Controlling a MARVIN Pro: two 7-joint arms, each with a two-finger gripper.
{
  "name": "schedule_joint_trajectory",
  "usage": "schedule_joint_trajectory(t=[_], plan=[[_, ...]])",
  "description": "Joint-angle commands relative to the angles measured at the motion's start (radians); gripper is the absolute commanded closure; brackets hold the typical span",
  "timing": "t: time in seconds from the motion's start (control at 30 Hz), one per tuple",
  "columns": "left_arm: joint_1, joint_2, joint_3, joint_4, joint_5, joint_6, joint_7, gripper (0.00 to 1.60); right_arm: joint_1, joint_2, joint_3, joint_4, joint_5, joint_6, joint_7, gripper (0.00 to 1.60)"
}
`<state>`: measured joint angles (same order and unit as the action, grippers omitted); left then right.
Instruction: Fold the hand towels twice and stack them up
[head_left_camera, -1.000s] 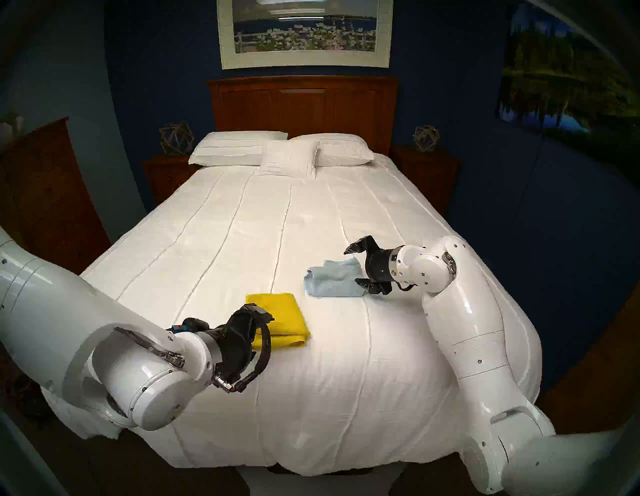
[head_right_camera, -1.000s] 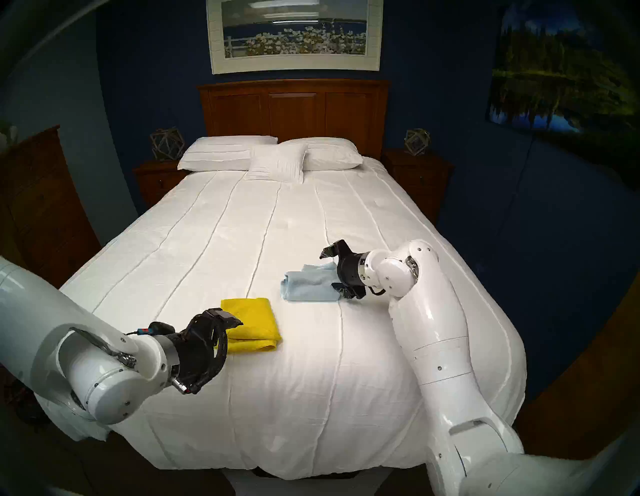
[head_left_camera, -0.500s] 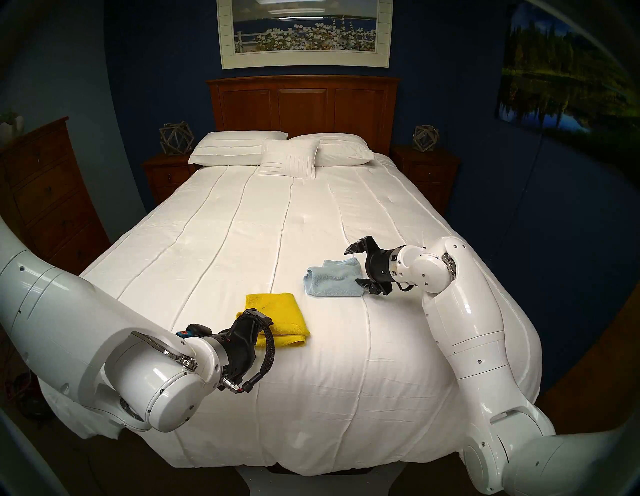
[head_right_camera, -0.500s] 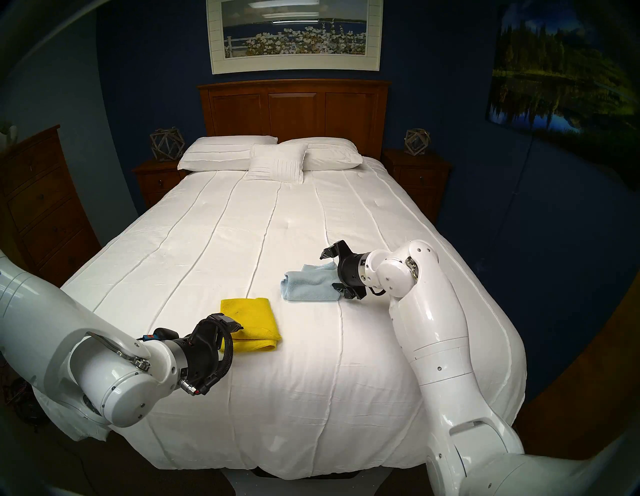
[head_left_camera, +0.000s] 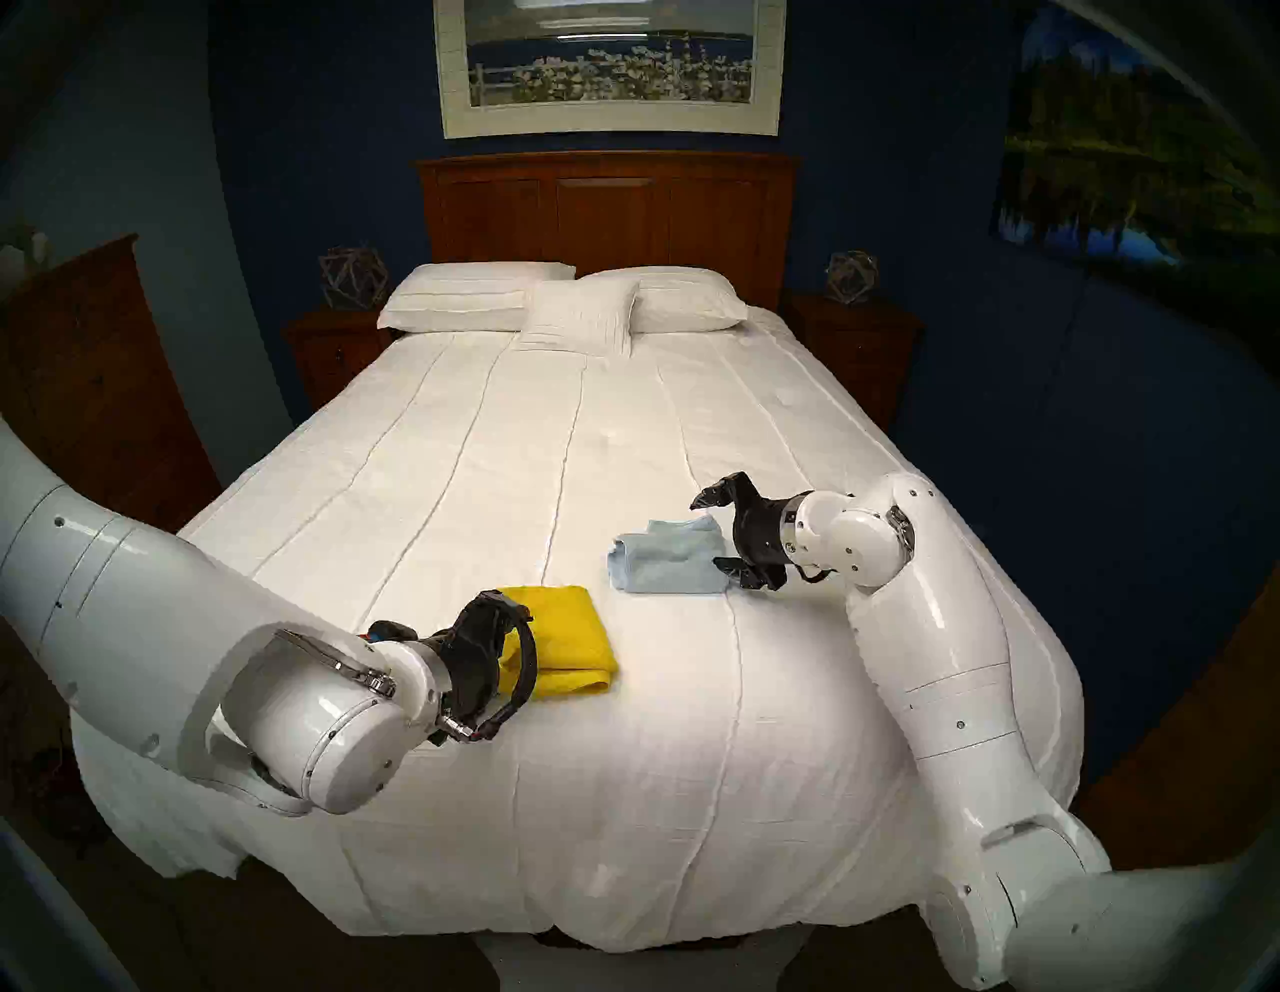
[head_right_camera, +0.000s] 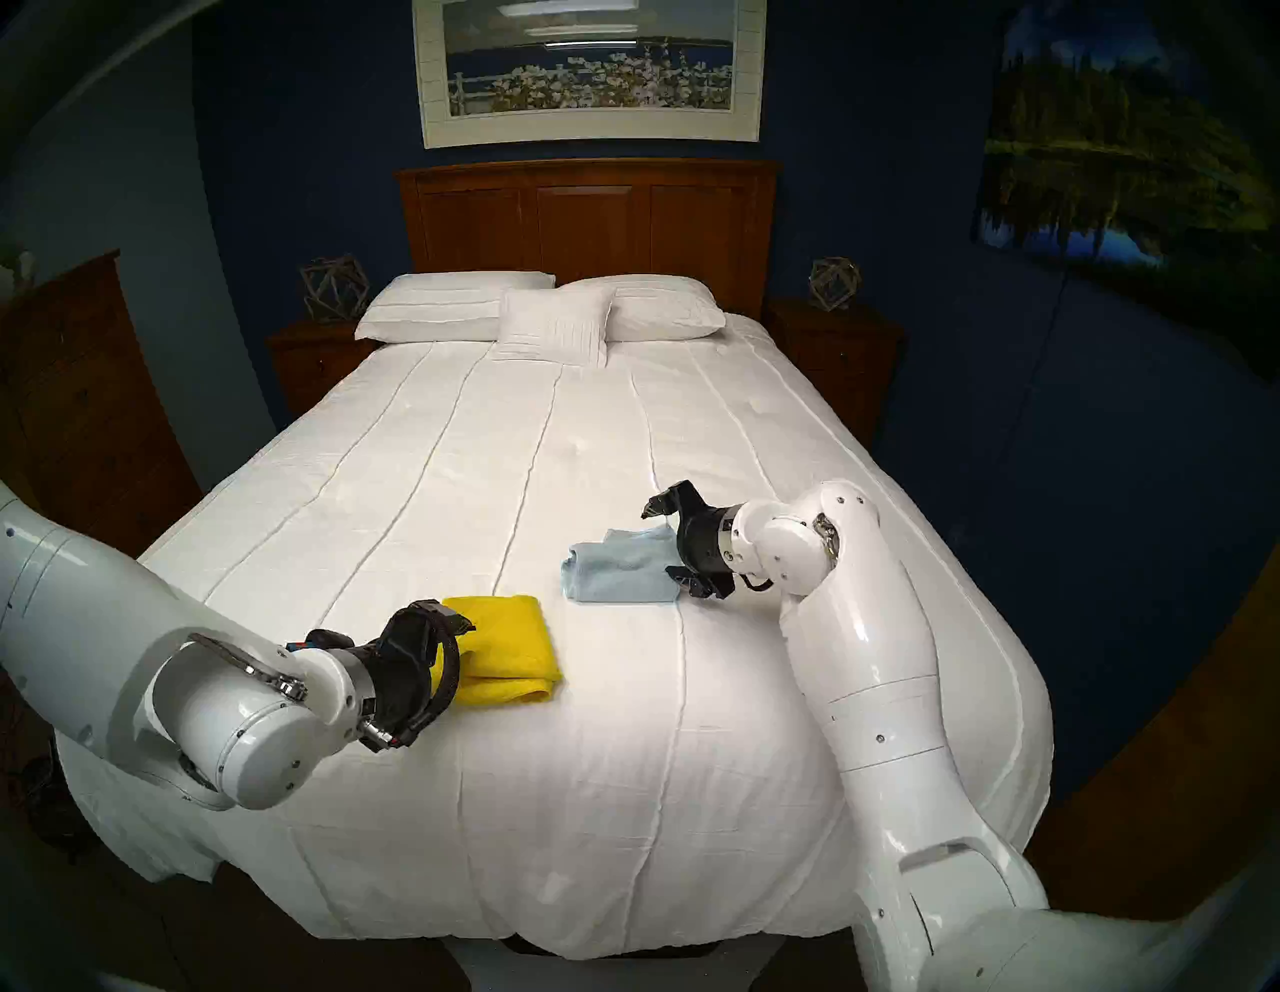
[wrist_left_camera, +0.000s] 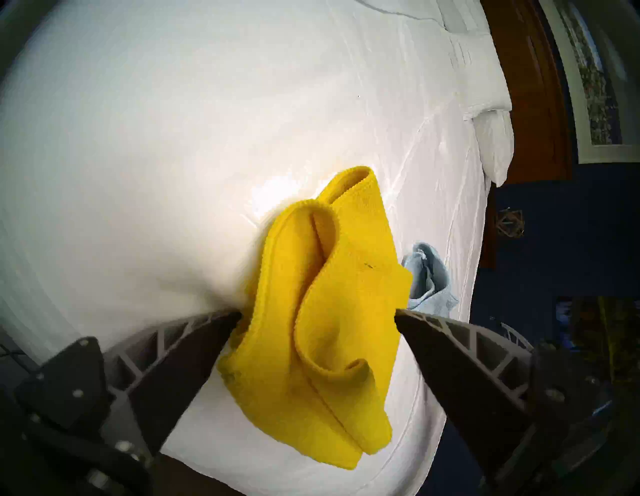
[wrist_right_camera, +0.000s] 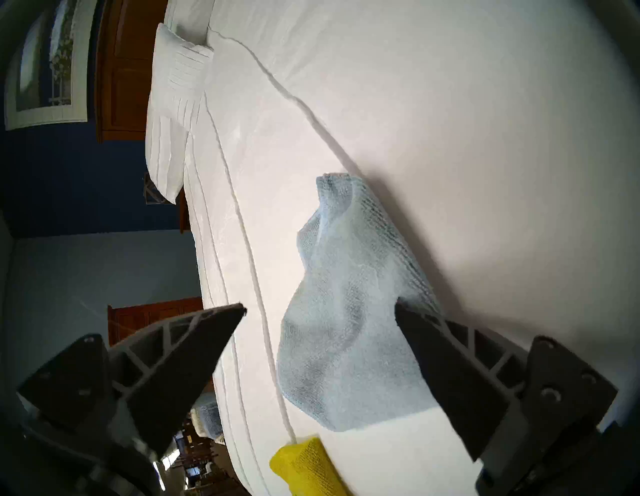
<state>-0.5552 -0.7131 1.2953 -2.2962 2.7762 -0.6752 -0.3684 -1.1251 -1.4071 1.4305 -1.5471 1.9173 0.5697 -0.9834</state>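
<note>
Wrist views are revealing rumpled folds: bright yellow microfibre cloth lying between spread left gripper fingers; pale blue microfibre cloth lying apart on white quilted bedspread, right gripper released.

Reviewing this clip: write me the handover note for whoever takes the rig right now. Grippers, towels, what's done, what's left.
Left gripper: open, jaws either side of the yellow towel, not closed on it.
Right gripper: open, at the right end of the light blue towel, one finger against the cloth, nothing gripped.
Both towels lie apart on the white bedspread near the foot of the bed, yellow to the left and nearer the robot.
Done: each towel looks folded, though loosely; the fold count is unclear.
Left: tidy or finish the folds, then stack one towel on the other.
</note>
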Motion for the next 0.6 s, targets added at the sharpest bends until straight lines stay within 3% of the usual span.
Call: schedule_joint_trajectory(t=[0.0, 0.57], plan=[[-0.037, 0.011, -0.008, -0.007, 0.007, 0.009, -0.004, 0.0, 0.014, -0.001, 0.006, -0.015, -0.002, -0.001, 0.009, 0.0], [-0.037, -0.017, -0.055, 0.028, -0.009, 0.032, 0.038, 0.0, -0.002, 0.004, 0.028, -0.007, -0.007, 0.005, 0.018, 0.0]])
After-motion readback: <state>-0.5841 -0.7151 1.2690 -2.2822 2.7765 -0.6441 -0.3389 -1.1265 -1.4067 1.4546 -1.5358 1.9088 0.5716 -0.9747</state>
